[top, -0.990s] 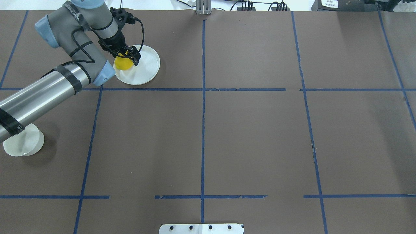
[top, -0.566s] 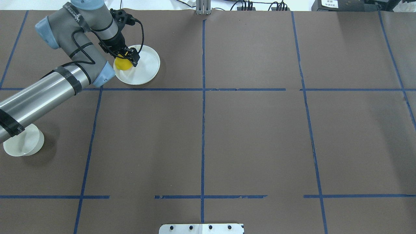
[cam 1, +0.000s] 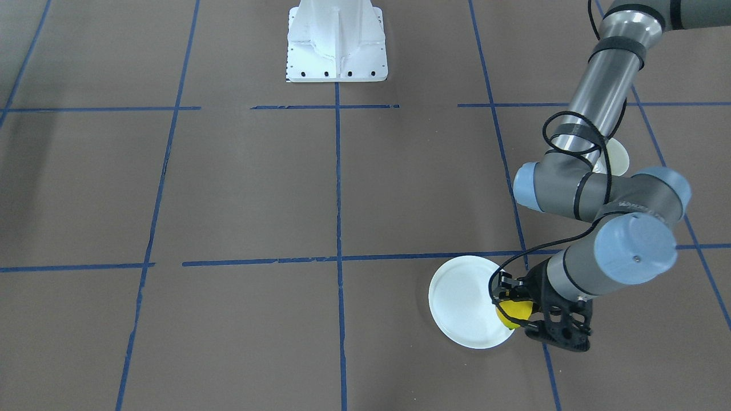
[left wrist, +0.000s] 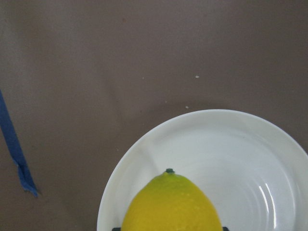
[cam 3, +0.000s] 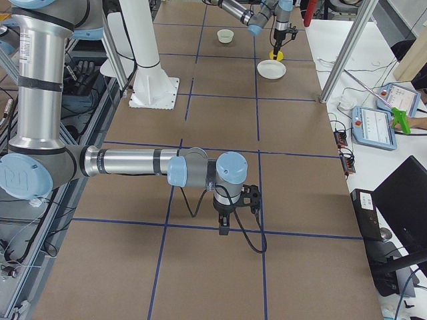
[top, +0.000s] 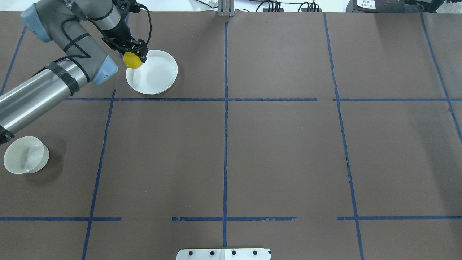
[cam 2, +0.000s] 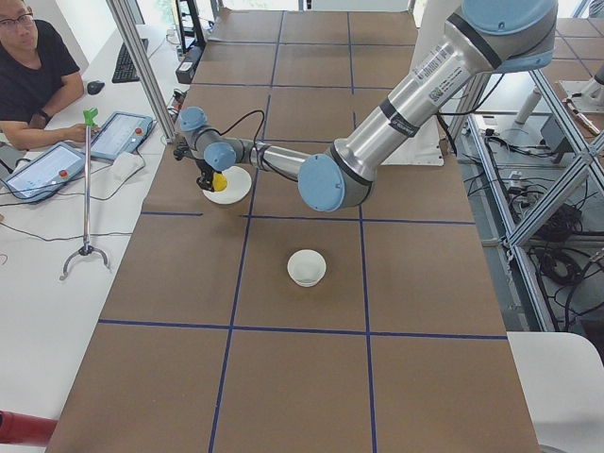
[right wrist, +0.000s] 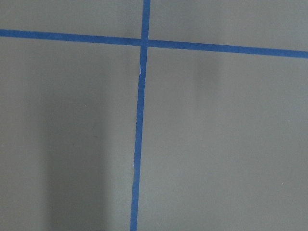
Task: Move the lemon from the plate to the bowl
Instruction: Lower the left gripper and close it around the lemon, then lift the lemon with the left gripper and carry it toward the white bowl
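Note:
My left gripper (top: 135, 55) is shut on the yellow lemon (top: 132, 60) and holds it above the left rim of the flat white plate (top: 156, 74). The left wrist view shows the lemon (left wrist: 171, 204) hanging over the plate (left wrist: 240, 154), clear of it. The small off-white bowl (top: 26, 155) stands empty at the near left of the table, well apart from the plate. In the front-facing view the lemon (cam 1: 514, 313) is at the plate's (cam 1: 462, 305) right rim and the bowl (cam 1: 619, 158) is mostly hidden behind the arm. My right gripper (cam 3: 225, 230) hangs low over bare table; I cannot tell whether it is open or shut.
The table is brown paper marked with a grid of blue tape lines (top: 225, 108). The robot's white base plate (cam 1: 337, 43) sits at the near middle edge. An operator (cam 2: 28, 71) with tablets sits beyond the far edge.
My left gripper has lifted the lemon off the plate and carried it up and toward the plate's left rim. The left arm has swung away from over the bowl.

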